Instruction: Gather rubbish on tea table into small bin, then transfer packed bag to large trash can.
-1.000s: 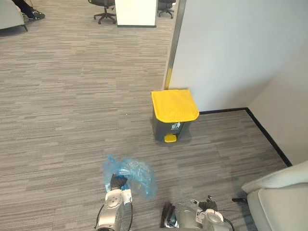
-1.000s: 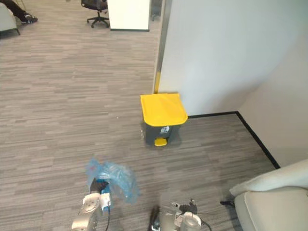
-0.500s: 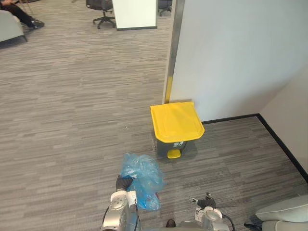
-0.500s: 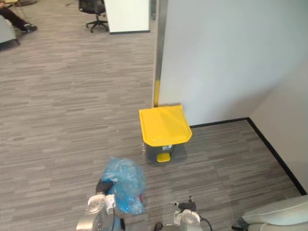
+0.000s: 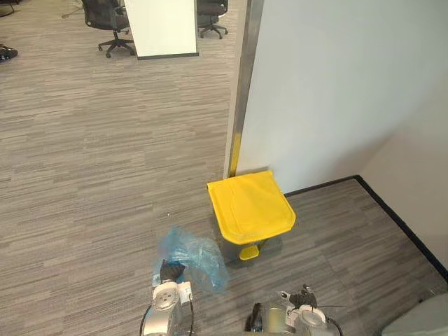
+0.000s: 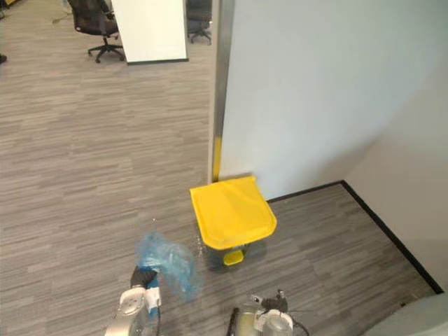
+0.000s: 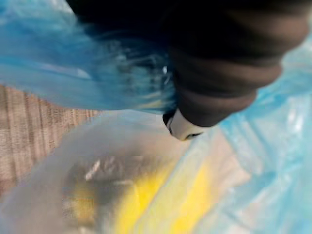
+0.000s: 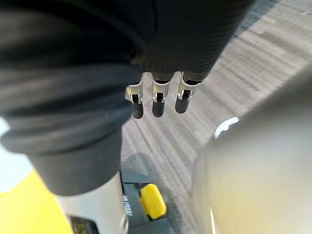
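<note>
A crumpled blue rubbish bag [image 5: 194, 256] hangs above the grey carpet, and my left hand [image 5: 170, 269] is shut on its gathered top. In the left wrist view the bag's blue plastic [image 7: 73, 73] wraps round the hand, with the can's yellow lid showing through it. The large trash can [image 5: 250, 206], dark grey with a shut yellow lid and a yellow pedal [image 5: 248, 252], stands just right of the bag against the wall's corner. My right hand [image 8: 157, 102] hangs low beside the can with straight fingers and holds nothing; the pedal [image 8: 152, 201] shows below it.
A white wall [image 5: 329, 91] with a metal corner post [image 5: 241, 91] rises behind the can. Black skirting [image 5: 399, 217] runs along the right. Office chairs [image 5: 105, 21] and a white partition [image 5: 159, 28] stand far back. A pale seat corner [image 5: 423, 318] sits at lower right.
The camera has moved: the can now lies closer and lower in view, next to the bag. The bag stays in my left hand; the right hand stays idle.
</note>
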